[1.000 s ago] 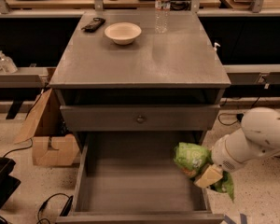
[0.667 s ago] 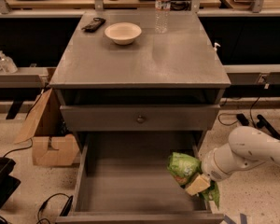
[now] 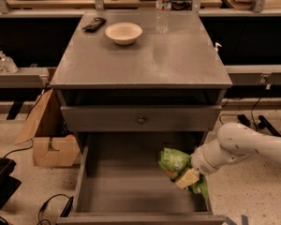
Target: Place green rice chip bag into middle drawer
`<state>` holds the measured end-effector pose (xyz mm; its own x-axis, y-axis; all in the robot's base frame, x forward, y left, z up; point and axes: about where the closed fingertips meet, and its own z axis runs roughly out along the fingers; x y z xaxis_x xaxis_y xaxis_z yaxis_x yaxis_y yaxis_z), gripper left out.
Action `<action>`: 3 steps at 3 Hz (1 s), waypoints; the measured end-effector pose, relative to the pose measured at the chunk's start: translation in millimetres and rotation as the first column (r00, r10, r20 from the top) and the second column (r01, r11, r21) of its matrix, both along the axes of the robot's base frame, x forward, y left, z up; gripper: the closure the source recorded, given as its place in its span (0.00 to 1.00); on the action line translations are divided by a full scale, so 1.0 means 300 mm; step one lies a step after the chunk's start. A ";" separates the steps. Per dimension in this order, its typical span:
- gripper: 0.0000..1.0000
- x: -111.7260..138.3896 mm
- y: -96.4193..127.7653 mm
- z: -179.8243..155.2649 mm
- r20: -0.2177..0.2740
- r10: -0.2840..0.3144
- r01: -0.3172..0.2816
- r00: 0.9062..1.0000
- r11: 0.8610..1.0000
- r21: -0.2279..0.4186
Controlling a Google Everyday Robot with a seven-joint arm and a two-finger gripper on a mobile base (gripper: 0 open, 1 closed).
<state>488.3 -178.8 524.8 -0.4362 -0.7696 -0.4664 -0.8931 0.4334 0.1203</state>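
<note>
Jaws clamped on crumpled green rice chip bag | inside grey middle drawer — right side

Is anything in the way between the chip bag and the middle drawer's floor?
Nothing visible stands in the way. The gripper holds the bag inside the open drawer, near its right wall. The floor showing beside the bag is bare, and the part directly under the bag is hidden.

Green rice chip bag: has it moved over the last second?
Yes. The green rice chip bag, held in the gripper, has shifted left, away from the right wall of the middle drawer and further over its floor.
</note>
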 end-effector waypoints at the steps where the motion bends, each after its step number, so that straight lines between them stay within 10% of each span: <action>1: 1.00 0.161 0.126 -0.047 0.015 0.015 -0.016 1.000 0.997 0.081; 2: 1.00 0.286 0.229 -0.086 0.040 -0.013 0.009 0.999 0.994 0.113; 3: 1.00 0.233 0.251 -0.124 0.058 -0.082 0.074 0.995 0.989 0.126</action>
